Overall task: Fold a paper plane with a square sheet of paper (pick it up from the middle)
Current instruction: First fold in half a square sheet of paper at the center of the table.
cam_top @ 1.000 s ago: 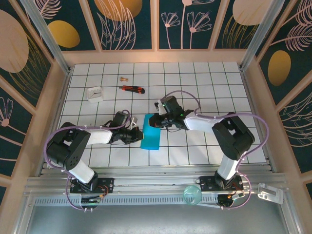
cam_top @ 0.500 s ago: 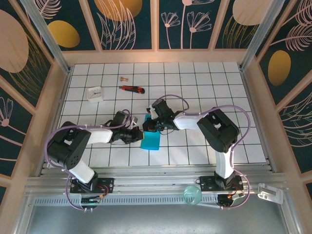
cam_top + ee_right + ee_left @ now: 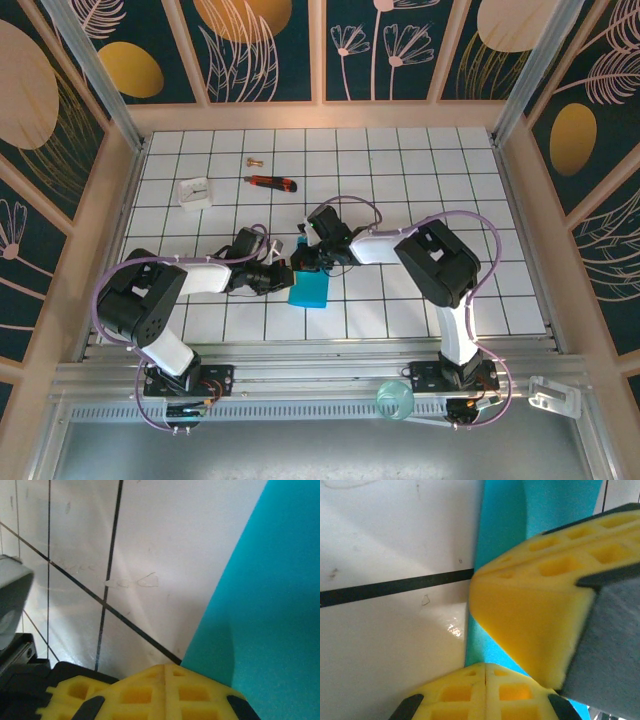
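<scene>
Teal sheet [image 3: 309, 287]: folded to narrow strip, flat on desk [image 3: 420, 190], centre-front, betw. both arms. Left fingers [image 3: 455, 696] pressed together, tips at strip's left edge. Right fingers [image 3: 135, 696] also pressed together, partway along strip's left edge, just beside left pair. Nothing visibly pinched. Looks like crease-pressing: tips low, slide along fold, one pair anchoring so strip doesn't skate.
</scene>
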